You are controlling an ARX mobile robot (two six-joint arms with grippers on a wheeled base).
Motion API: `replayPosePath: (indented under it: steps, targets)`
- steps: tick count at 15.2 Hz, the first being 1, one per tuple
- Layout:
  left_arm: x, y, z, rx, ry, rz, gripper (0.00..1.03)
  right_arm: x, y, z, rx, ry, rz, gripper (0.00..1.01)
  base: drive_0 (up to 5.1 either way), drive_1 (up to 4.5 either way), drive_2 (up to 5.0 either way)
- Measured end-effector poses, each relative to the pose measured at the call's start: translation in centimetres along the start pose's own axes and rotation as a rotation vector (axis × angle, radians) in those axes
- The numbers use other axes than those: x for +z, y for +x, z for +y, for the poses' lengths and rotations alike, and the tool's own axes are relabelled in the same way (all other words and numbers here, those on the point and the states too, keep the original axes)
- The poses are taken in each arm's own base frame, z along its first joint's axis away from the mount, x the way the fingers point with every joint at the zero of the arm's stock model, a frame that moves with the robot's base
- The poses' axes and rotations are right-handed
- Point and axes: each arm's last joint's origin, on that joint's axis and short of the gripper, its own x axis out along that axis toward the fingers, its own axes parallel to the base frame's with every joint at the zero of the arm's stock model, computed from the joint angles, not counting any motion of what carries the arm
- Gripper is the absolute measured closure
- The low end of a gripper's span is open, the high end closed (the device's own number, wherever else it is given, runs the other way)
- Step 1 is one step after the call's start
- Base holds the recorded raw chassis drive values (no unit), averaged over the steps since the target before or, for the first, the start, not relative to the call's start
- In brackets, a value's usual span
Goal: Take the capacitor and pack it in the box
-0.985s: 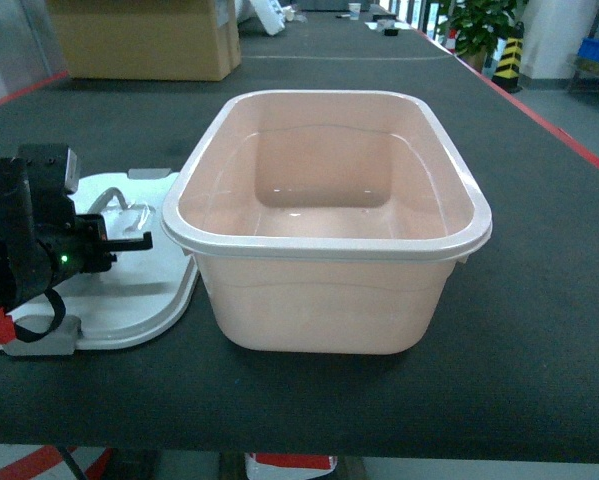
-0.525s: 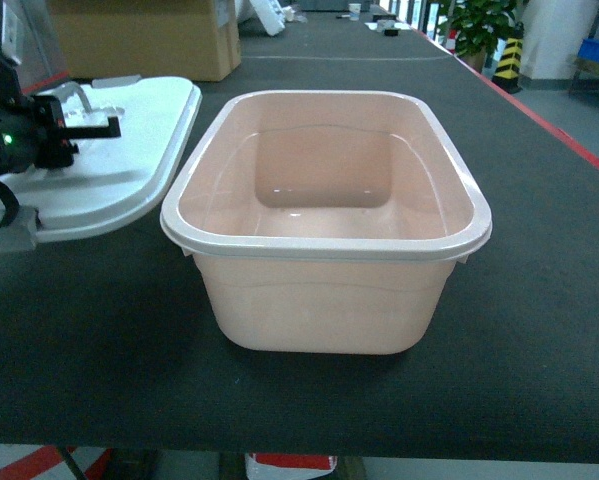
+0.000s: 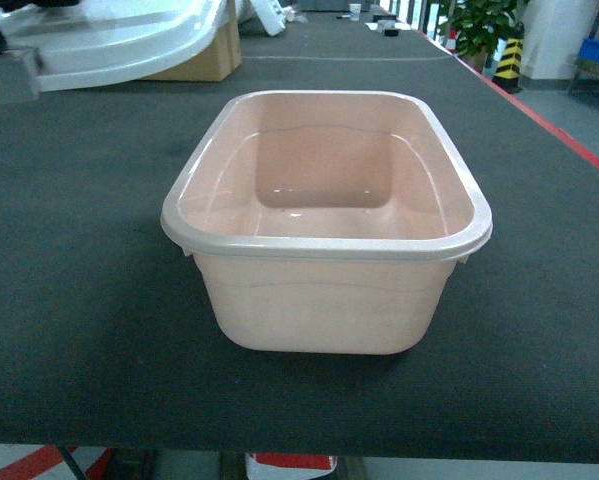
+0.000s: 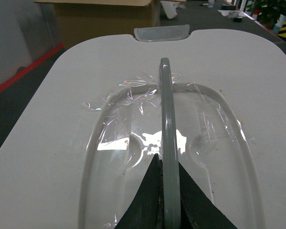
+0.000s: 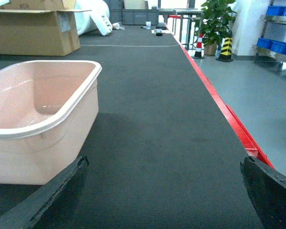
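One pale pink box (image 3: 329,290), open, lidless.

I see a long dark grey table mat (image 3: 99,330) running away from me, with a red strip (image 5: 214,102) along its right edge. At the far left sits a brown cardboard carton (image 5: 35,31), its flaps open, and it shows again in my left wrist view behind everything else. Beside it lies something white and bulky (image 5: 97,16) that I cannot identify. A few small items (image 5: 154,31) sit far down the mat, too small to make out. Off the table on the right I see a potted green plant (image 5: 214,21), a red-and-white cone (image 5: 199,45), a yellow-and-black striped cone (image 5: 225,49), and blue bins (image 5: 281,45) on a metal shelf.
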Motion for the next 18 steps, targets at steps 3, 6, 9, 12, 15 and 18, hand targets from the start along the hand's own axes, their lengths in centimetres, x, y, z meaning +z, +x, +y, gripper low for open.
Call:
replayPosePath:
  steps: [3, 6, 9, 12, 15, 18]
  targets:
    - [-1.2, -2.0, -5.9, -0.065, 0.031, 0.043, 1.01, 0.0, 0.0, 0.0, 0.0, 0.0, 0.0, 0.03, 0.0, 0.0, 0.0]
    - [-2.8, -3.0, -12.0, -0.114, 0.056, 0.05, 1.01, 0.0, 0.0, 0.0, 0.0, 0.0, 0.0, 0.03, 0.0, 0.0, 0.0]
    - [-6.2, -3.6, -16.7, -0.102, 0.116, 0.134, 1.01, 0.0, 0.0, 0.0, 0.0, 0.0, 0.0, 0.03, 0.0, 0.0, 0.0]
    - [-6.6, -4.3, -19.2, -0.088, 0.101, 0.145, 1.01, 0.0, 0.0, 0.0, 0.0, 0.0, 0.0, 0.03, 0.0, 0.0, 0.0]
    - [-8.2, -4.2, -19.8, -0.063, 0.133, 0.172, 1.01, 0.0, 0.0, 0.0, 0.0, 0.0, 0.0, 0.03, 0.0, 0.0, 0.0]
    - [-8.7, -3.8, -19.8, -0.05, 0.135, 0.174, 1.01, 0.0, 0.0, 0.0, 0.0, 0.0, 0.0, 0.03, 0.0, 0.0, 0.0]
